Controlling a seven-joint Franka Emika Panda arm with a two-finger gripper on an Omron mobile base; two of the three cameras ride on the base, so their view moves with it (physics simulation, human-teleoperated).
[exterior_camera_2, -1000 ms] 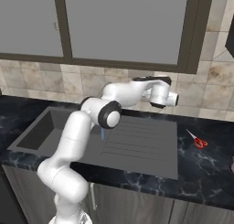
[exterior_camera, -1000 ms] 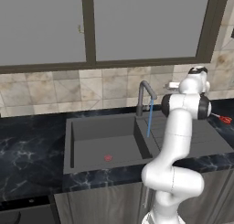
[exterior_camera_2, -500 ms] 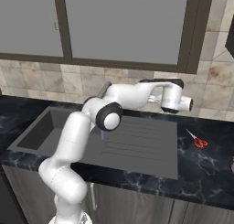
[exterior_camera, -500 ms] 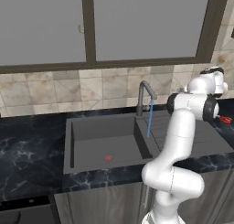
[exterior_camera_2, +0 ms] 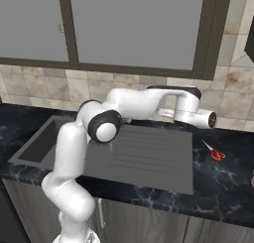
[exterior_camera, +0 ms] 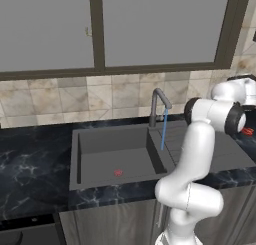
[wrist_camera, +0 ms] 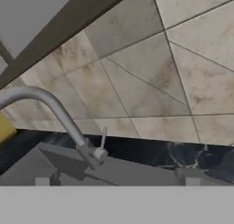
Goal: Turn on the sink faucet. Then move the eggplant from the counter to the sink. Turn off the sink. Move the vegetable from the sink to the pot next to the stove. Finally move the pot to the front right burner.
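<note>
The dark grey sink faucet (exterior_camera: 158, 105) stands behind the sink (exterior_camera: 88, 145), and a thin blue stream of water (exterior_camera: 163, 131) runs from its spout. In the hand view the faucet (wrist_camera: 58, 111) curves in from the left, with its small side lever (wrist_camera: 102, 143) upright beside its base. My gripper (wrist_camera: 117, 182) is open, fingertips (wrist_camera: 42, 181) far apart with nothing between them, back from the faucet. From the right base view the hand (exterior_camera_2: 199, 116) hangs over the back of the ribbed drainboard (exterior_camera_2: 149, 152). The eggplant, pot and stove are out of view.
Red-handled scissors (exterior_camera_2: 214, 152) lie on the counter right of the drainboard, to the right and in front of the hand. The red drain (exterior_camera: 118, 172) marks the basin floor. A tiled wall and window frames rise behind the sink. A yellow object (wrist_camera: 4, 128) shows at the left of the hand view.
The arm has swung to the right, carrying the hand away from the faucet toward the counter past the drainboard. The water keeps running and the gripper stays open.
</note>
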